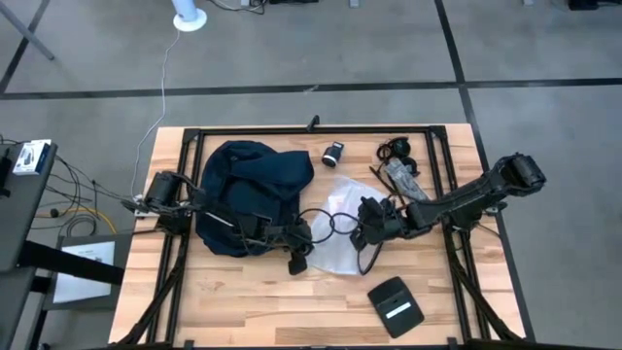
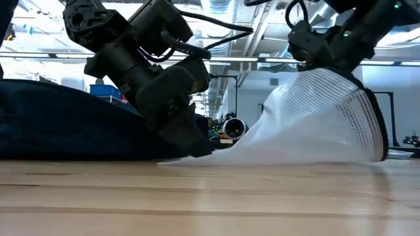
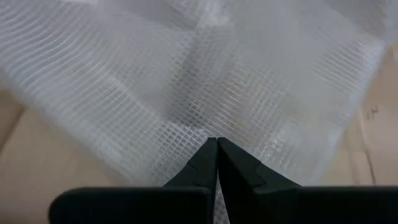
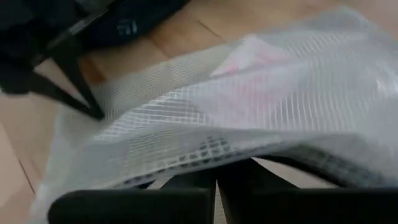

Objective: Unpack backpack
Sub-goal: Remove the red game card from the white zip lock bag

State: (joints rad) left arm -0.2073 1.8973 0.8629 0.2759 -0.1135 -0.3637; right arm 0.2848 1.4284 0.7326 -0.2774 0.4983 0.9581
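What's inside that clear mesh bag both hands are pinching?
Through the clear mesh bag a faint pink patch shows; what it is cannot be told. Left hand and right hand pinch it.

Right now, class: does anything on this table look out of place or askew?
The clear mesh bag is not lying flat. The left gripper is shut on one edge, and the right gripper lifts the other side into a tent in the low view. The backpack lies slumped beside it; nothing looks spilled or damaged.
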